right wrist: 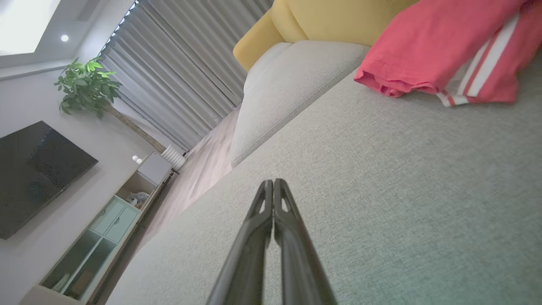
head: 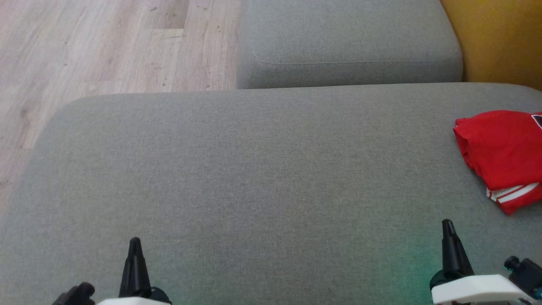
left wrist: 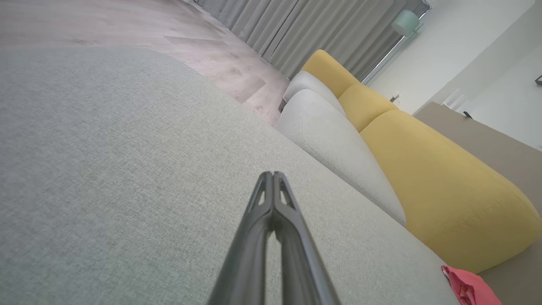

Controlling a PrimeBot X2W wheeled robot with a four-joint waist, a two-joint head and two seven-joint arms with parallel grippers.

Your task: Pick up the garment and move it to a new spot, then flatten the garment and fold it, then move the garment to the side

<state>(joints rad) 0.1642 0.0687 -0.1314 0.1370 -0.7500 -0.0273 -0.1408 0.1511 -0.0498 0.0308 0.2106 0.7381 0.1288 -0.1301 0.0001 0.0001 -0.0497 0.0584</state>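
Left gripper low at left, fingers pressed together, right gripper likewise closed, both empty

Red garment with white stripes at one edge, folded into a compact bundle, lying on grey cushion at its far right side.

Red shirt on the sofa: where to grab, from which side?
Probably the shirt by its bunched left edge, from the left with the right pincer, opened first since it's shut. That edge stacks several layers raised off the seat and faces the pincer; its right side is cropped.
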